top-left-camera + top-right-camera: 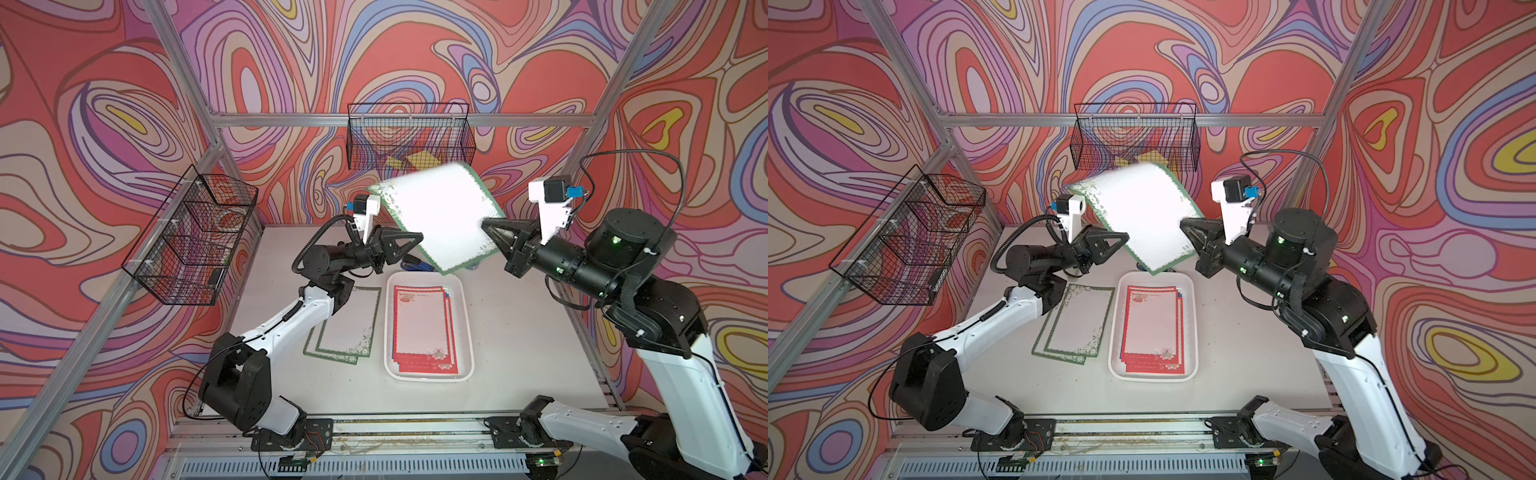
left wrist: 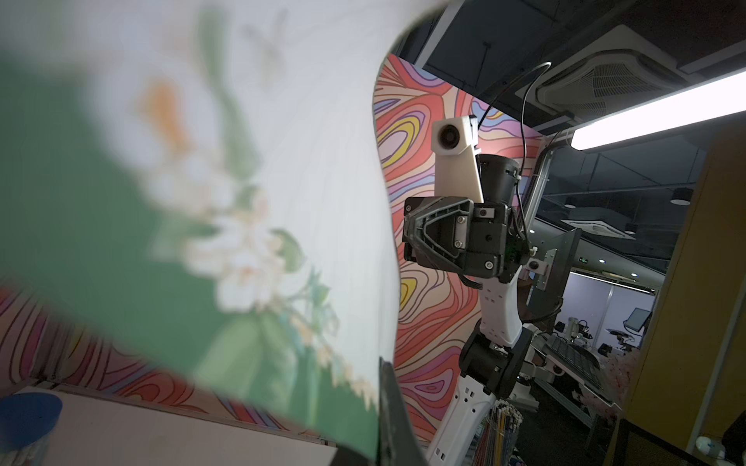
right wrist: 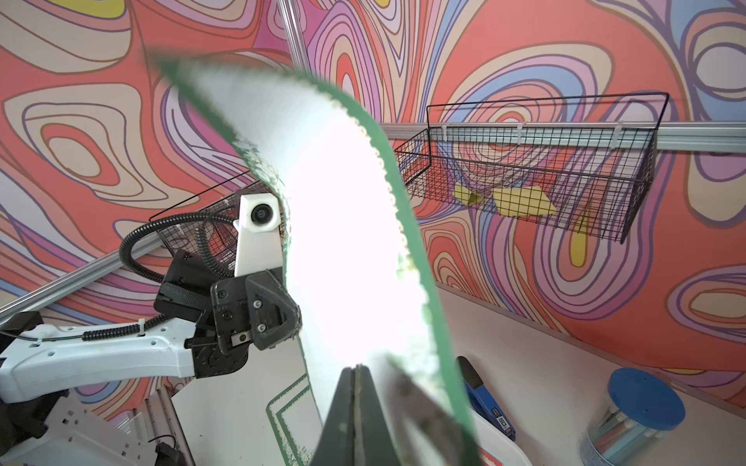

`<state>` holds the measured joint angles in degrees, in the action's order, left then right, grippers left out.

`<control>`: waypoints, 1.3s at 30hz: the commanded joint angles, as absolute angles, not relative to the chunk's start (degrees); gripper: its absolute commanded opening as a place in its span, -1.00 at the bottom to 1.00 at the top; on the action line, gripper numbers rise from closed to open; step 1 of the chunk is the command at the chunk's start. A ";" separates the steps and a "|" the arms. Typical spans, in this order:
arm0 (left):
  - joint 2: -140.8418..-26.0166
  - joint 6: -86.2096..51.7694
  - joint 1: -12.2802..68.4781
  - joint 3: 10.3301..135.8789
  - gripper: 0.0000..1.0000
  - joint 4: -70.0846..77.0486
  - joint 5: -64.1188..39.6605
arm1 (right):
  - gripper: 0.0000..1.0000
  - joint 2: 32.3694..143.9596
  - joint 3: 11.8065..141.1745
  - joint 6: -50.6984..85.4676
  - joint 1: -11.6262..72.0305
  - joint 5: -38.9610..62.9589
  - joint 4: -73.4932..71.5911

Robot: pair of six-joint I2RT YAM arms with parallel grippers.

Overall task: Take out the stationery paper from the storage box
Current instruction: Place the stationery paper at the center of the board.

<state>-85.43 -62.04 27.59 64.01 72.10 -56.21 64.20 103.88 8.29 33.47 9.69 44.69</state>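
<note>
Held sheet, green floral border, white centre: off the bench, in the air above its rear half, tilted and bowed; lowest corner hangs over the rear rim of the storage box.

Left gripper: jaws pressed together on 1 long edge of the held sheet; right gripper: jaws pressed together on the opposite edge, near a floral corner; the right wrist view shows paper caught between the 2 closed fingers.

Storage box sits mid-bench, long sides running front to rear; inside it a red-bordered stack lies flat, red edges showing along its right side.

2 green-bordered sheets lie flat on the bench just left of the box, overlapping, 1 corner under the left arm.

Blue oblong item on the bench behind the box; kind cannot be told; blue-lidded jar near the rear edge.

Rear wire basket holds yellow notes; side wire basket hangs over the bench's left edge.
</note>
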 commanded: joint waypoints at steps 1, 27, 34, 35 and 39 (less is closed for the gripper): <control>-83.28 -64.99 26.84 62.10 -0.70 76.01 -55.80 | -1.00 64.23 103.19 9.32 33.80 9.13 42.14; -75.25 -2.25 9.31 80.69 -1.00 -56.69 -53.69 | -1.00 69.82 105.66 9.50 33.78 12.75 44.15; -77.98 14.19 9.06 83.54 -1.00 -72.74 -38.39 | -1.00 69.90 105.20 9.05 33.82 13.01 44.30; -78.29 15.28 8.97 82.14 -1.00 -72.15 -37.78 | -1.00 69.95 105.10 9.05 33.83 13.10 44.38; -81.52 18.88 8.45 80.27 -1.00 -71.85 -35.13 | -1.00 70.22 105.19 9.27 33.78 12.44 44.89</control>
